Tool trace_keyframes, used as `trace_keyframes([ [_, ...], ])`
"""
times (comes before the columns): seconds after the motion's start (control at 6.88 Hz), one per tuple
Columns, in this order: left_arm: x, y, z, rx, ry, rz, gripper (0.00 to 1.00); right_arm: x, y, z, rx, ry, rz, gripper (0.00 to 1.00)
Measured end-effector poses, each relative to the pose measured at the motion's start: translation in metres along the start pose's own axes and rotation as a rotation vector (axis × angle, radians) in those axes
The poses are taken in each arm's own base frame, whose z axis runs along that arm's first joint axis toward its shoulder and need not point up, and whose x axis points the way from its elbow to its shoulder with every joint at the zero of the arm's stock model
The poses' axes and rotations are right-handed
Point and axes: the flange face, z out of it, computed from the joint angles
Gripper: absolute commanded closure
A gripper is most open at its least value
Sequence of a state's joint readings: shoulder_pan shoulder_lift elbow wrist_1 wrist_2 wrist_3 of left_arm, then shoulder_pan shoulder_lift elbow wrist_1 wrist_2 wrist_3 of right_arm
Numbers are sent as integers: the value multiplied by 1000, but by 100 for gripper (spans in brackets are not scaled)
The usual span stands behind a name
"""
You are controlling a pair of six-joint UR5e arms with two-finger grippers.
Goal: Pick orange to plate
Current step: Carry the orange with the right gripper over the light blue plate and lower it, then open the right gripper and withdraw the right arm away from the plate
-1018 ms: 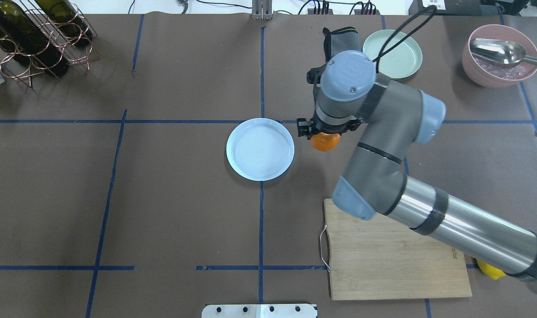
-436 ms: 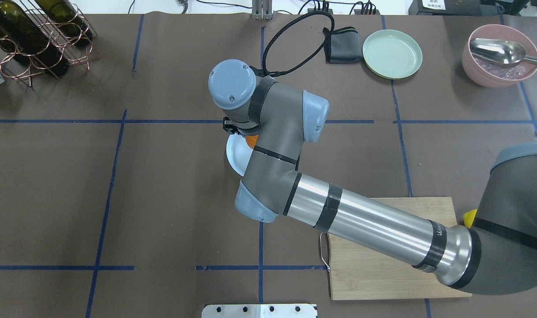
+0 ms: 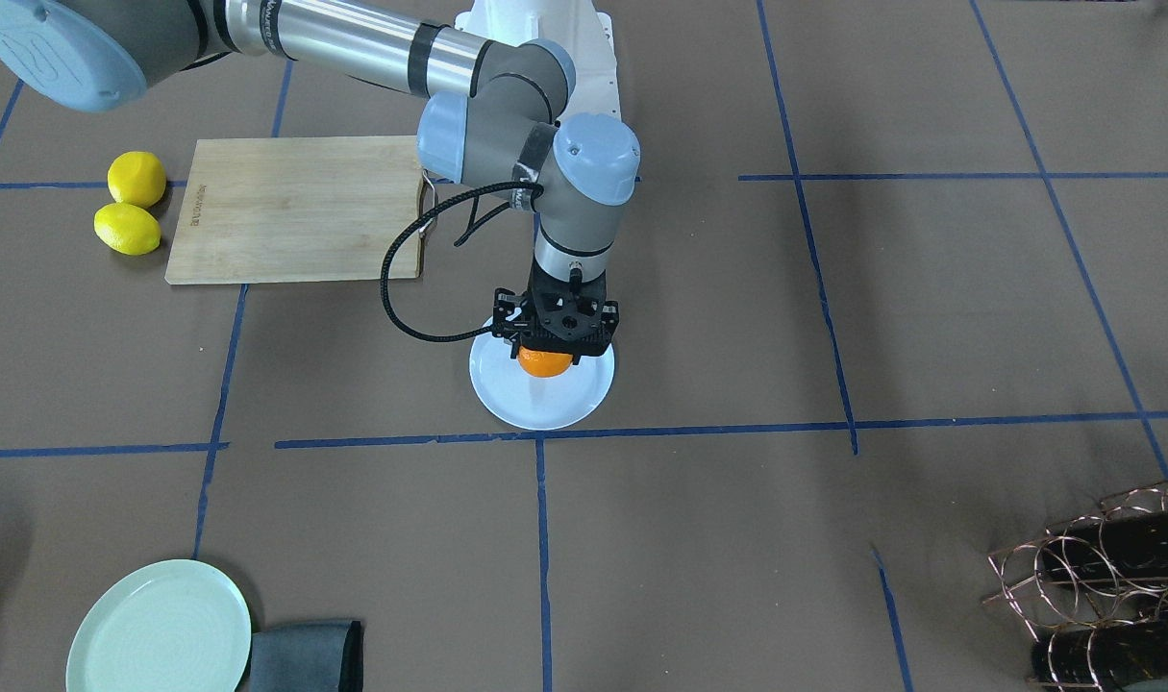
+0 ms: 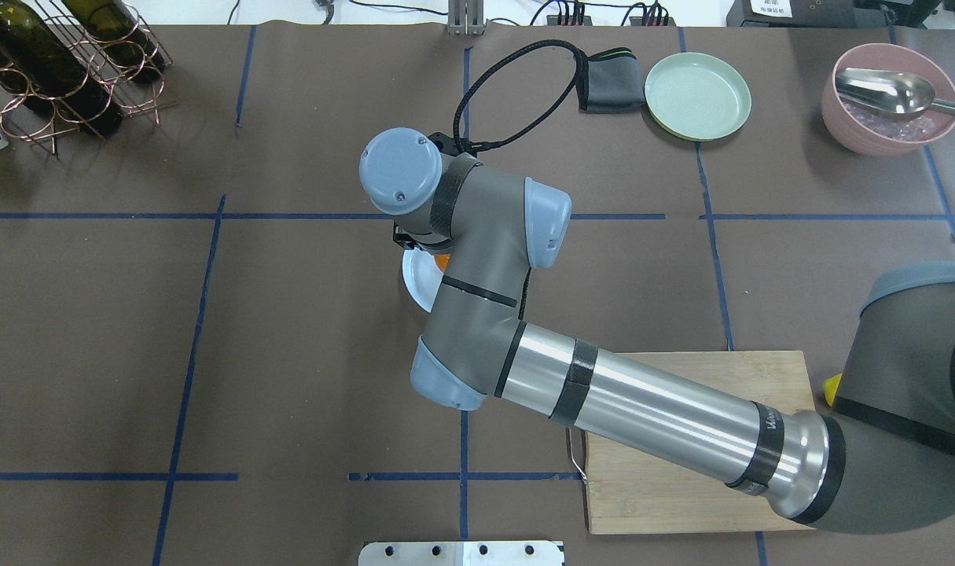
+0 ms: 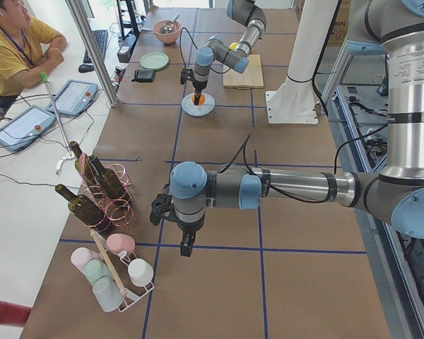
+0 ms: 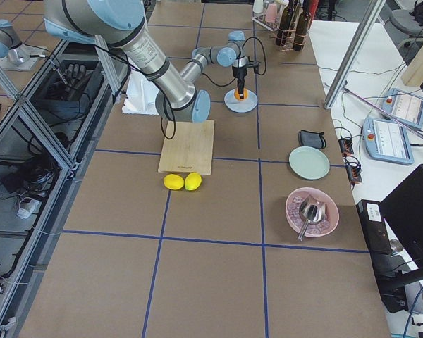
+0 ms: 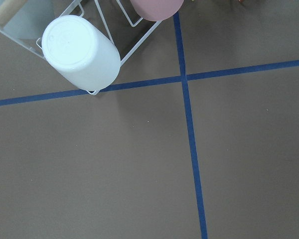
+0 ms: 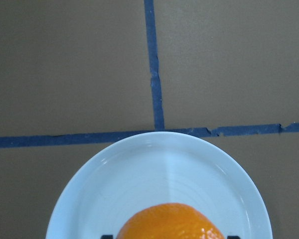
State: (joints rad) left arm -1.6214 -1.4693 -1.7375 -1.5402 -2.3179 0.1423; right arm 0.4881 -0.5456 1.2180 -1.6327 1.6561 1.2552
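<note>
The orange [image 3: 543, 365] sits between the fingers of my right gripper [image 3: 548, 354], which is shut on it directly over the pale bluish-white plate [image 3: 543, 408]. In the right wrist view the orange [image 8: 169, 221] fills the bottom edge, with the plate [image 8: 154, 169] spread beneath it. From overhead the right arm covers most of the plate [image 4: 416, 277], and only a sliver of the orange [image 4: 441, 262] shows. I cannot tell whether the orange touches the plate. My left gripper [image 5: 187, 244] hangs over bare table near the racks, and it is wide open.
Two yellow lemons [image 3: 134, 204] lie beside a wooden cutting board [image 3: 295, 207]. A pale green plate [image 4: 697, 96], a grey cloth [image 4: 611, 80] and a pink bowl with a spoon [image 4: 890, 98] stand at the back right. A bottle rack [image 4: 60, 55] is back left, and a cup rack [image 7: 82, 52] is near the left gripper.
My right arm carried the orange leftward from just right of the plate to above it, then shifted slightly further left. The plate has not moved.
</note>
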Motion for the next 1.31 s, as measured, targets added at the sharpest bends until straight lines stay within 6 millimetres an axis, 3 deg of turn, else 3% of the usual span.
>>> trace_keyframes([
  [0.15,0,0,0,0,0,-1,0,0,2,7,3,15,6,48],
  [0.29,0,0,0,0,0,0,0,1,2,13,7,20,12,0],
  [0.73,1,0,-2,4,-1,2,0,-4,0,11,24,-22,55,0],
  [0.87,2,0,-3,6,-1,3,0,-4,-7,4,30,-44,61,0],
  [1.02,1,1,-3,4,-1,0,0,6,-27,-11,23,-67,63,0],
  [1.16,-1,3,-1,-1,0,-5,0,33,-59,-32,-6,-91,37,0],
  [1.31,-2,5,1,-6,0,-13,0,82,-92,-53,-33,-108,-27,0],
])
